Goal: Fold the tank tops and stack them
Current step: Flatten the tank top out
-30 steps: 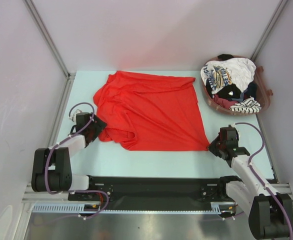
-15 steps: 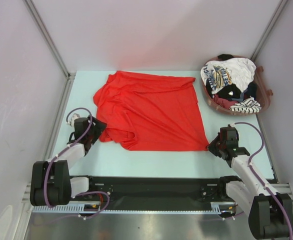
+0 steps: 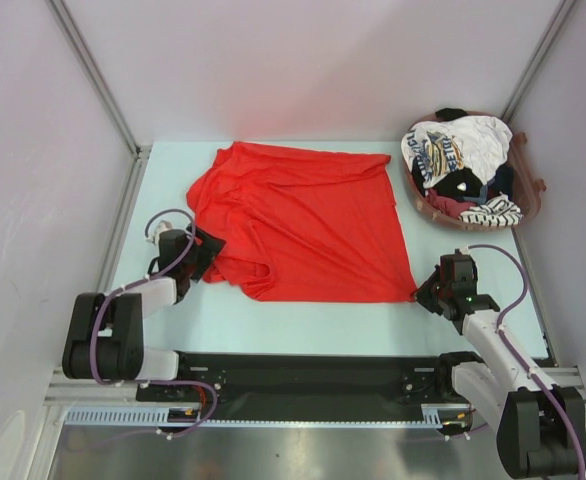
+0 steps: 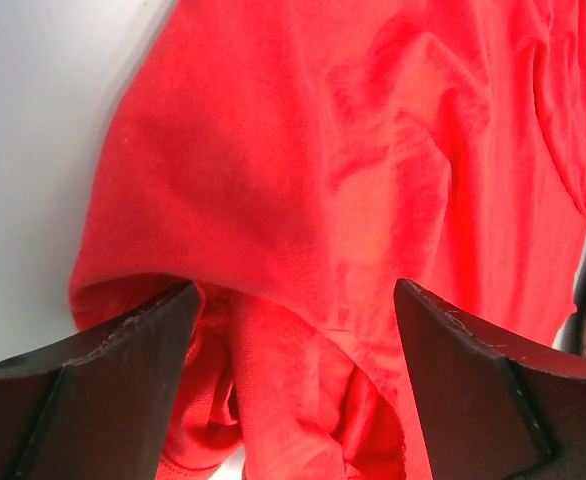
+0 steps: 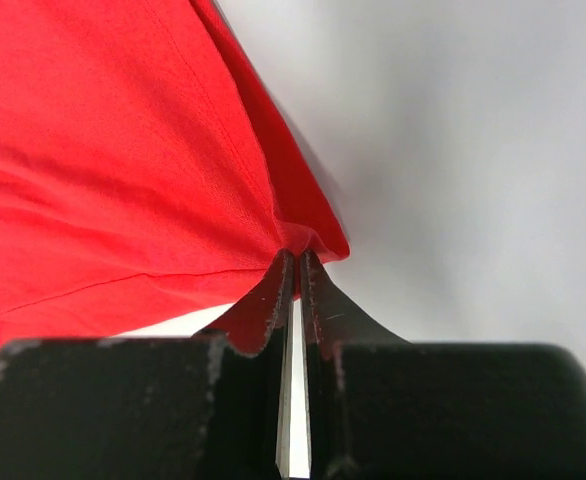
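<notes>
The red tank top [image 3: 303, 225] is spread over the middle of the pale counter [image 3: 273, 320]. It lies mostly flat, with its near-left part bunched into folds. The left tool [image 3: 203, 256] is placed at that bunched edge with its jaws set wide apart. In the left wrist view, red cloth is seen between and beyond the two fingers [image 4: 113, 350], not pinched. The right tool [image 3: 420, 291] is closed on the near-right corner of the red tank top, which is nipped at the very fingertips. The other tank tops [image 3: 453, 165], white with blue-yellow print, striped and dark, are heaped in a basket [image 3: 529, 200] at the far right corner of the counter, well apart from the red one.
</notes>
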{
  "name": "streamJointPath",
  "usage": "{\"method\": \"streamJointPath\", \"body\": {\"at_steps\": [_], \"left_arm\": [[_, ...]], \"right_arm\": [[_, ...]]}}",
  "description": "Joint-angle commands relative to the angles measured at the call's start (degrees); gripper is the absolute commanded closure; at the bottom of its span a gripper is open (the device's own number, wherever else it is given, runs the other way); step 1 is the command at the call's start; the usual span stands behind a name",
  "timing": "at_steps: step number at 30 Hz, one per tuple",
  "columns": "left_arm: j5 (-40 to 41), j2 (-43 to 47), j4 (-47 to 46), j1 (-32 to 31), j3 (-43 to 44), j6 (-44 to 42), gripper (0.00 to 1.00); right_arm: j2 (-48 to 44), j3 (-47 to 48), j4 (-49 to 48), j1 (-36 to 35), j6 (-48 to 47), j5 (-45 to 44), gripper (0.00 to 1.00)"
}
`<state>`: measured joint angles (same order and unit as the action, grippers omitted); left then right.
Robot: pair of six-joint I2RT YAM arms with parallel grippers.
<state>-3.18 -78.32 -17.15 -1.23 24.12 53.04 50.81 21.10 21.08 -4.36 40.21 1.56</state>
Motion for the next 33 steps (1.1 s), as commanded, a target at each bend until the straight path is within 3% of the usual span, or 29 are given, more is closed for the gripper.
{"method": "streamJointPath", "body": {"at_steps": [1,4,7,14,18,26,30,31,32,33], "left_arm": [[2.99,-2.09,2.11,-0.26,2.50,-0.21,0.12],[7.73,-1.83,4.66,0.97,2.52,-2.49,0.10],[4.24,-2.18,3.86,7.55,1.28,-0.31,0.08],[5.90,-2.00,9.04,16.78,6.81,-3.46,0.05],[12.04,-2.89,13.46,19.95,11.65,-5.57,0.04],[21.46,7.30,16.26,18.11,17.01,-12.51,0.04],[18.22,7.05,15.74,17.24,18.42,-12.87,0.04],[19.25,6.35,16.26,16.36,18.77,-13.04,0.03],[20.05,6.08,18.36,15.22,19.03,-12.96,0.01],[19.97,5.99,18.29,13.30,19.04,-13.22,0.00]], "right_arm": [[-0.18,-0.10,-0.95,0.23,-0.92,0.20,1.00],[-0.44,-0.10,-0.52,0.32,-0.74,-0.24,1.00],[-1.14,-0.10,0.10,1.10,-0.39,-0.60,1.00],[-3.96,0.52,1.77,5.49,-0.83,1.69,1.00],[-3.35,0.61,1.51,6.29,-0.92,1.86,1.00],[-3.17,0.08,1.33,7.26,-0.83,2.92,1.00],[-3.08,0.17,1.42,7.35,-1.18,3.80,1.00],[-2.91,0.34,1.77,7.35,-1.01,4.06,0.97],[-2.56,0.60,1.94,7.35,-0.83,3.98,0.76],[-2.73,0.78,2.56,7.35,-0.40,3.63,0.62]]}}
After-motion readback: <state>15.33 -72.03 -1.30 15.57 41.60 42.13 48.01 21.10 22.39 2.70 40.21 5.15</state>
